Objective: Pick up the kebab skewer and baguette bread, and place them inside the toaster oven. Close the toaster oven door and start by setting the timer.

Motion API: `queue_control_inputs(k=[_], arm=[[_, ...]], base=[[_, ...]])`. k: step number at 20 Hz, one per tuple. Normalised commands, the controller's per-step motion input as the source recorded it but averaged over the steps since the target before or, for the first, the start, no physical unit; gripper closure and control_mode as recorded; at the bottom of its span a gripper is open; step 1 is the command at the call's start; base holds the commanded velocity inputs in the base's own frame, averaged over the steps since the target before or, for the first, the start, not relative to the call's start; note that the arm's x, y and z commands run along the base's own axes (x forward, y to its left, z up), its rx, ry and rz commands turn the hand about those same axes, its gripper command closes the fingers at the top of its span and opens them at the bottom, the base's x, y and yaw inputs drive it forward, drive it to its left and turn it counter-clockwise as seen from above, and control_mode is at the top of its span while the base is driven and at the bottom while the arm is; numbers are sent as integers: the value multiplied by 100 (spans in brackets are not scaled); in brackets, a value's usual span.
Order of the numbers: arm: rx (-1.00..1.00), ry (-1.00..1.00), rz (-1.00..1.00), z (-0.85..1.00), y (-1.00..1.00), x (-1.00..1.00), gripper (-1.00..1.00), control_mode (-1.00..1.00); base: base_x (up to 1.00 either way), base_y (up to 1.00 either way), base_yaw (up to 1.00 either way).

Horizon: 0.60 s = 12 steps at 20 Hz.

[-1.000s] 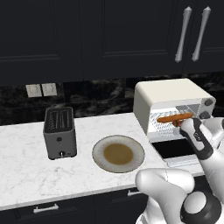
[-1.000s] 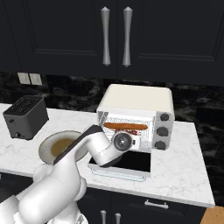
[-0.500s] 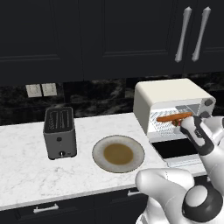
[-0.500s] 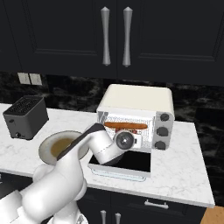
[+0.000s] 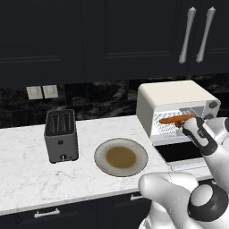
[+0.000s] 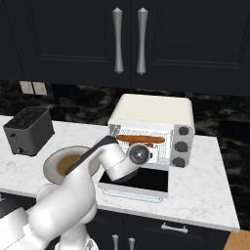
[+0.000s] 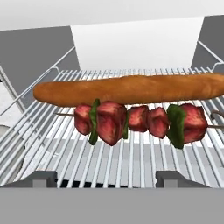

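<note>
Since both foods already lie on the rack, the coming move turns on where the door sits relative to the tool.

Left base view: the toaster oven stands on the bench at the right, mouth open; the baguette bread shows inside as an orange strip lying left-right. The tool's wrist is just in front of the mouth, with the toaster oven door folded down flat below it.

Right base view: the baguette lies across the cavity, long axis parallel to the door's hinge line; the door lies below the wrist, toward the robot.

Hand view: the kebab skewer lies on the wire rack just in front of the baguette, both crosswise to the tool, whose 2 fingertips stand wide apart, released, holding nothing.

Judgement: the tool must back out and get under the door's front edge.
</note>
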Motion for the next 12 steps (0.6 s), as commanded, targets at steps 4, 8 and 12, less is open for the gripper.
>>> queue_control_inputs(k=[4,8,12], arm=[[-2,0,-4,-1,-10,-11,-100,-100],[-3,0,-2,1,-7,-17,-100,-100],[-3,0,-3,-4,0,-14,-100,-100]], base=[[0,0,0],[0,0,0],[0,0,0]])
